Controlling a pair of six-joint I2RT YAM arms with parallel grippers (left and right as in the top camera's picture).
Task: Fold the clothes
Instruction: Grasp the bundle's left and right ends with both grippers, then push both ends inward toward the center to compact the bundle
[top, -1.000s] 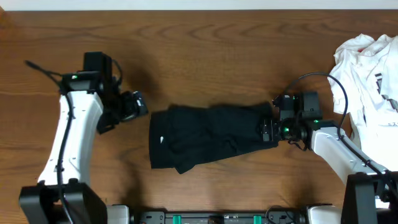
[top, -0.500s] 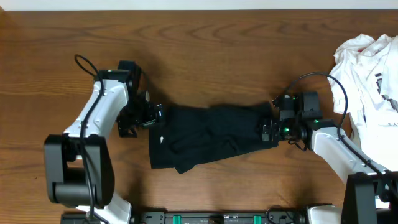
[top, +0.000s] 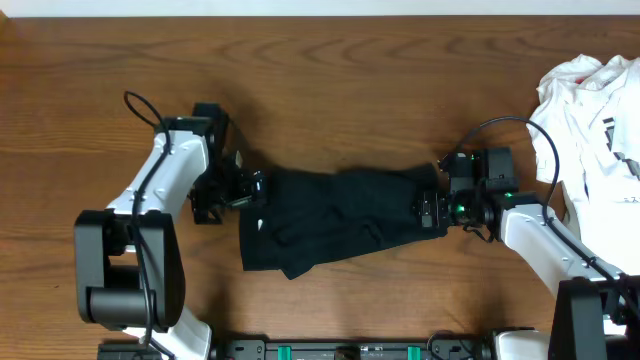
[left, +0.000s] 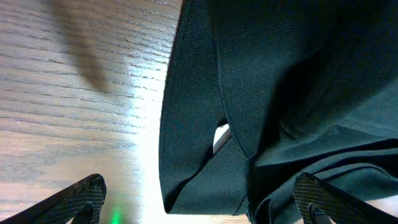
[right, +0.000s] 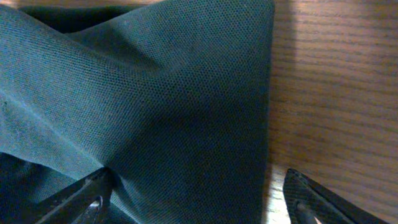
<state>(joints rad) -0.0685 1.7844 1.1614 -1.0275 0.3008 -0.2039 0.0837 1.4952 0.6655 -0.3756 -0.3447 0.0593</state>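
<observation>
The black shirt (top: 335, 222) lies bunched into a long band at the middle of the wooden table (top: 330, 80), running from 9 to 3 o'clock. The left gripper (top: 252, 188) sits at its 10 o'clock corner, 2 fingers (left: 87, 198) spread wide, with the folded hem and a small white mark (left: 221, 135) between them. The right gripper (top: 428, 210) is at the 3 o'clock end, also spread, straddling the fabric's corner. A white garment (top: 585, 100) lies heaped at the table's 2 o'clock edge.

Shirt (top: 335, 220) on table (top: 350, 80); left pincer (top: 252, 188) at left end, right pincer (top: 425, 210) opposite; garment (top: 585, 110) far right.
</observation>
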